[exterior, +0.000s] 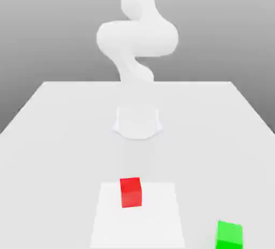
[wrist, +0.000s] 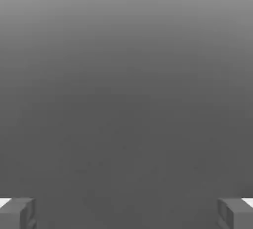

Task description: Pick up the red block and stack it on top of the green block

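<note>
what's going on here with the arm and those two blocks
Nothing is being handled yet. The white arm stands at the far end of the table. Its gripper is open, with nothing between the fingers. The red block sits on the table, and the green block sits apart from it, nearer the exterior view's right. No stacking yet.
</note>
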Motion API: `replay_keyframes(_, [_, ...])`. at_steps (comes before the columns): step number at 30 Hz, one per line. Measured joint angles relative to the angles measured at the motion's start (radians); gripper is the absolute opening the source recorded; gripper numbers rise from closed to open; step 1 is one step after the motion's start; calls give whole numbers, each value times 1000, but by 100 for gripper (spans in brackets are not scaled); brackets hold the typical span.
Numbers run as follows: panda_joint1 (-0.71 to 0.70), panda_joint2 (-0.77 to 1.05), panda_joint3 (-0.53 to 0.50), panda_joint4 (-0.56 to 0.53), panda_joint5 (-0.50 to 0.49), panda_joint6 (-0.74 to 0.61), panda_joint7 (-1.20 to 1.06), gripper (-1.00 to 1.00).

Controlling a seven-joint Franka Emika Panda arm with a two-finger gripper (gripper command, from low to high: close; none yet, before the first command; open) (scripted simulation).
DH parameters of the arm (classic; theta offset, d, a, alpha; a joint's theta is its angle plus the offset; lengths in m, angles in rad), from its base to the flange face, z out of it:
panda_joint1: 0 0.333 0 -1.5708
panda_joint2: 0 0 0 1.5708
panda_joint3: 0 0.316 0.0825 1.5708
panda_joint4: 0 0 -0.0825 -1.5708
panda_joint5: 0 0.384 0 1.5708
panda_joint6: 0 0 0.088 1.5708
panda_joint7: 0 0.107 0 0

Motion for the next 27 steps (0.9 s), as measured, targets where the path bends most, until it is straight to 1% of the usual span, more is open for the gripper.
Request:
replay_keyframes(4, [24,144,-36,-103,19,94,-51,0])
replay_keyframes(11, [47,394,-67,-279,42,256,-132,0])
replay_keyframes(15, [52,553,-77,-388,29,361,-163,0])
replay_keyframes(17, [46,638,-78,-446,2,418,-165,0])
replay_keyframes(20, [42,747,-77,-467,-4,503,-174,0])
replay_keyframes(25, [6,926,-27,-448,54,655,-218,0])
replay_keyframes(26, [-1,946,-19,-445,59,671,-221,-100])
replay_keyframes(27, [-1,946,-19,-445,59,671,-221,-100])
